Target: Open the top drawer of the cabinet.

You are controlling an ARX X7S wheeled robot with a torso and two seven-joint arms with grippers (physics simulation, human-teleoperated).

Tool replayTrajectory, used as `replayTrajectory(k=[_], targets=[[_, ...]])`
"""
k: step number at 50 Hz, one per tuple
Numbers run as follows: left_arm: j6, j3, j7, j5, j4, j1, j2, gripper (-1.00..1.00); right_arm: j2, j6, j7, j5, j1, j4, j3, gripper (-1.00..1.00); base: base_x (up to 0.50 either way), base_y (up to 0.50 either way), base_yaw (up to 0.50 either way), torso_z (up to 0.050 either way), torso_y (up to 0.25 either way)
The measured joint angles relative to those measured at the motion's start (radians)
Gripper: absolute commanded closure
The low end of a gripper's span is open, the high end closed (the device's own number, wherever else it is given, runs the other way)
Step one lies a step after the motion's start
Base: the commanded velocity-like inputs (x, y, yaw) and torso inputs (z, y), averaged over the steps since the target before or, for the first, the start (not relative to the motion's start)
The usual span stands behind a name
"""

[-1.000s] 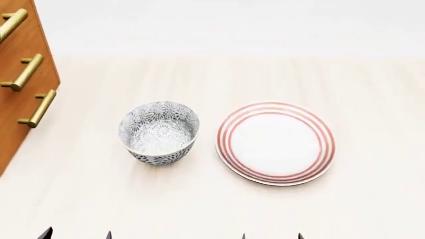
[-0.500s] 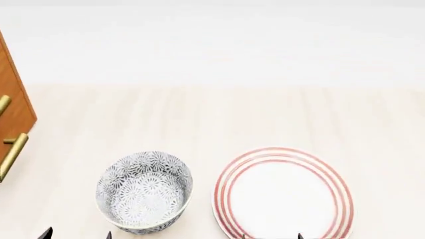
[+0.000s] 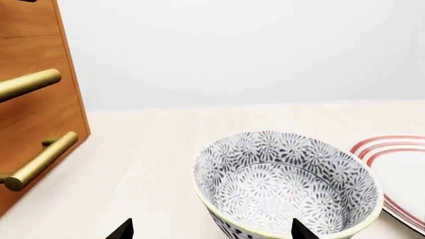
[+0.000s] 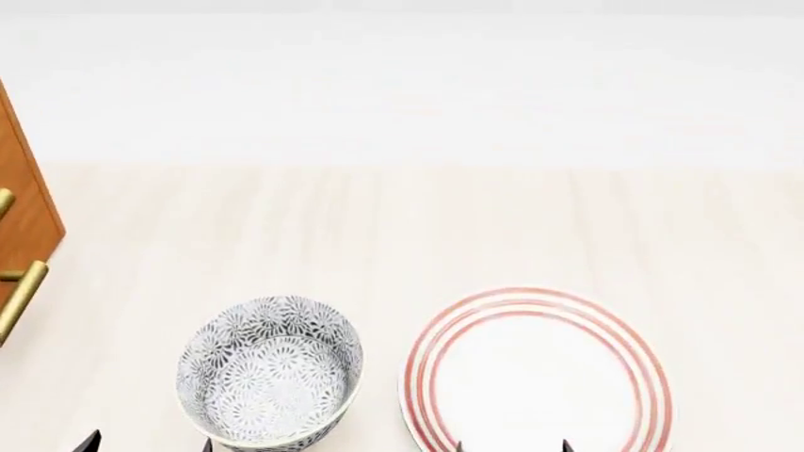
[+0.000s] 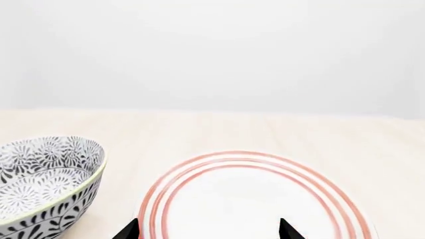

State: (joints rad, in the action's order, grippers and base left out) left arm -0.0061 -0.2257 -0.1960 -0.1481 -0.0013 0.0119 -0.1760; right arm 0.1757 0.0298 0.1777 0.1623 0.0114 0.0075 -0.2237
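**At the cabinet's edge: both claws low and empty, top drawer out of frame**

Beside the cabinet (image 3: 37, 114), which I take as my landmark, I have both arms parked low over the pale worktop (image 4: 415, 226), not reaching yet. The cabinet stands at the far left of the head view, where only a sliver of its orange-brown side and two brass bar handles (image 4: 18, 299) show. The left wrist camera gives me more: two drawer fronts, each with a brass handle (image 3: 40, 160) jutting toward the room, and a seam above the upper one. I cannot tell whether the upper front in that view is the top drawer; the cabinet runs on past the frame, so the top drawer may sit higher still, out of sight.

The left claw (image 3: 211, 231) shows only as two dark fingertips, spread wide apart with nothing between them. The right claw (image 5: 208, 230) reads the same: tips apart, holding nothing.

To the right of the cabinet, well clear of it, stands a patterned bowl (image 4: 270, 372), and just beyond that a red-ringed plate (image 4: 534, 377), close to the bowl but not touching it. My left claw hangs just before the bowl, my right just before the plate.

My judgement: the task is barely begun. The left arm is nearer the cabinet, so it is the natural one to lift past the bowl and go for the uppermost handle.
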Motion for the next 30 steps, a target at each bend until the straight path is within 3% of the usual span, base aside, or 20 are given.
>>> replayTrajectory(k=[25, 30], targets=[[0.007, -0.016, -0.015, -0.011, -0.005, 0.002, -0.012, -1.00, 0.015, 0.017, 0.004, 0.012, -0.003, -0.005, -0.021, -1.00, 0.00, 0.47, 0.00, 0.000, 0.000], [0.006, -0.017, -0.018, -0.013, -0.004, 0.002, -0.017, -1.00, 0.015, 0.015, 0.006, 0.016, -0.002, -0.006, -0.025, -1.00, 0.00, 0.04, 0.00, 0.000, 0.000]])
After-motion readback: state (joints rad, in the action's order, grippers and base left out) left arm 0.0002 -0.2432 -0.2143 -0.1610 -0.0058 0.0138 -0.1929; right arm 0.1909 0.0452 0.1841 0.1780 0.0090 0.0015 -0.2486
